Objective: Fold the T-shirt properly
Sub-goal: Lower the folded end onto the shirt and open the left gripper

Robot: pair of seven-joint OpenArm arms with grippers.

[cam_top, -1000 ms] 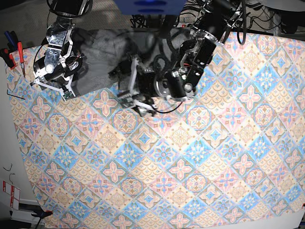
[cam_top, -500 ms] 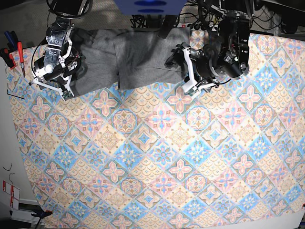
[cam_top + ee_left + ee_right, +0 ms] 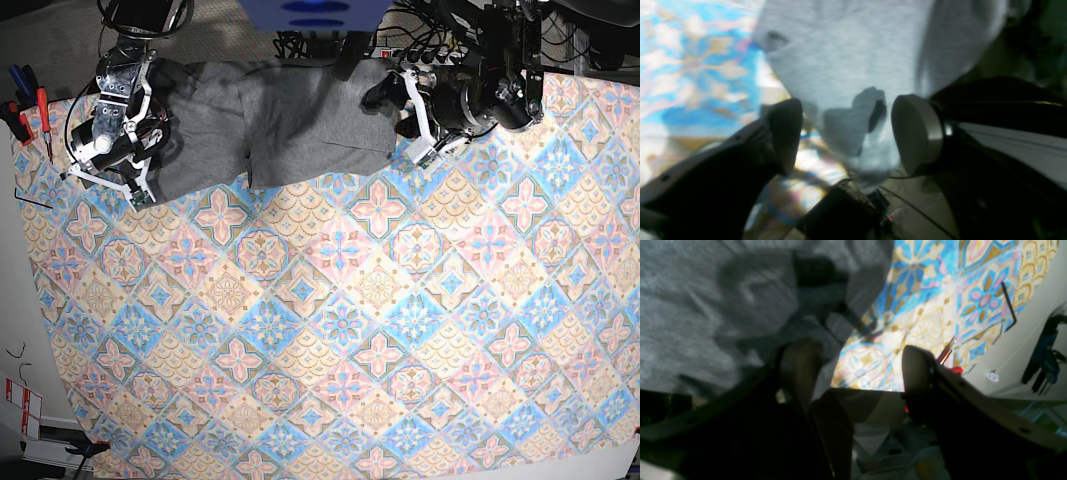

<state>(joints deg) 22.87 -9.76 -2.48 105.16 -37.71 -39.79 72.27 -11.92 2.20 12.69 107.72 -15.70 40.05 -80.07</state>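
Observation:
The grey T-shirt (image 3: 290,120) lies flat along the far edge of the patterned tablecloth (image 3: 350,330). My left gripper (image 3: 398,115) is at the shirt's right edge. In the left wrist view this gripper (image 3: 846,136) is open, and a corner of the T-shirt (image 3: 846,50) shows in the gap between its fingers. At the shirt's left end, over a sleeve, hangs my right gripper (image 3: 125,180). The right wrist view shows this gripper (image 3: 857,373) open, one finger (image 3: 800,370) over the T-shirt (image 3: 706,306) and the other over bare tablecloth (image 3: 923,306).
A red-handled screwdriver (image 3: 42,110) and blue tools (image 3: 15,80) lie at the table's far left. A black Allen key (image 3: 30,200) rests at the cloth's left edge. Cables and the arm bases crowd the back edge.
My left arm has swung from over the shirt's middle to its right edge and toward the back. Its jaws have narrowed slightly. The right arm has not moved.

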